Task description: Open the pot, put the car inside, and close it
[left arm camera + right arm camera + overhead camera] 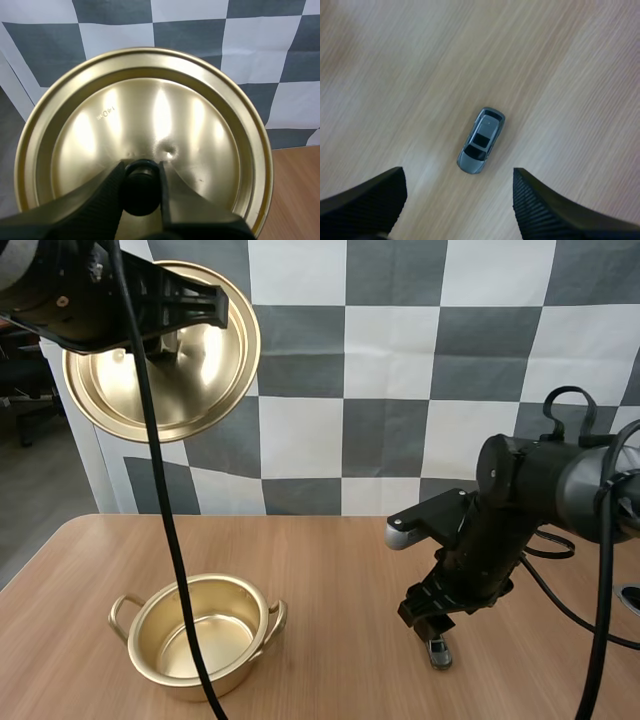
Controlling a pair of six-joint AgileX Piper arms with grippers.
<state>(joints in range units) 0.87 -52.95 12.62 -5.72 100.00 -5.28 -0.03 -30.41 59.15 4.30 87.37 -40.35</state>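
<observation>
Left claw (pixel 141 172) pinching lid (pixel 150 115) (by knob (pixel 141 196)), right claw (pixel 457 175) spread over car (pixel 481 140)

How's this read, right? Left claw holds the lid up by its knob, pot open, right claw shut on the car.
Not quite: the right claw is open above the car, which lies free on the table; the right wrist view shows it. The rest holds.

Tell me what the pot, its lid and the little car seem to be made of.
The pot: thin polished metal, gold-toned, probably anodised aluminium or brass, judging by bright mirror glints. The lid: same shiny gold metal, streaked reflections and a stamped mark; its knob looks matte black plastic. The car: glossy grey paint, metal or plastic, can't tell.
</observation>
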